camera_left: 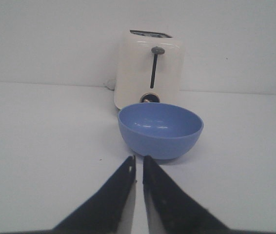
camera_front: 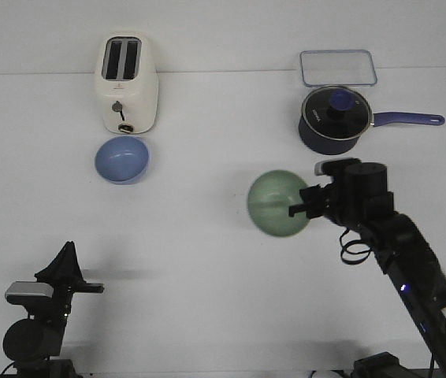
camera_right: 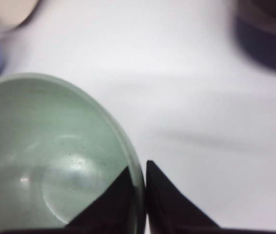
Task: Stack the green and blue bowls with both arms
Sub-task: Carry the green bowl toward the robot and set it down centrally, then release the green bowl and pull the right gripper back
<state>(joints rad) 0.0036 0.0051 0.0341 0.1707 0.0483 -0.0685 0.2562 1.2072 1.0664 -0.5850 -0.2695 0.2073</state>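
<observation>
Black jointed right arm (camera_front: 412, 260), looped black cable, white label, blue LED; left arm (camera_front: 38, 315) black, silver-grey block.

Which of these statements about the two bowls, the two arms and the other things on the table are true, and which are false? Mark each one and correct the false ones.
1. The right tool grips the green bowl by its rim. True.
2. The blue bowl stands in front of the toaster. True.
3. The green bowl already sits inside the blue bowl. False: they are far apart, the green one held by the right arm.
4. The left tool holds the blue bowl. False: its fingers are together and empty, short of the bowl.
5. The saucepan has its lid on. True.
6. The blue bowl lies upside down. False: it stands upright, opening upward.
</observation>
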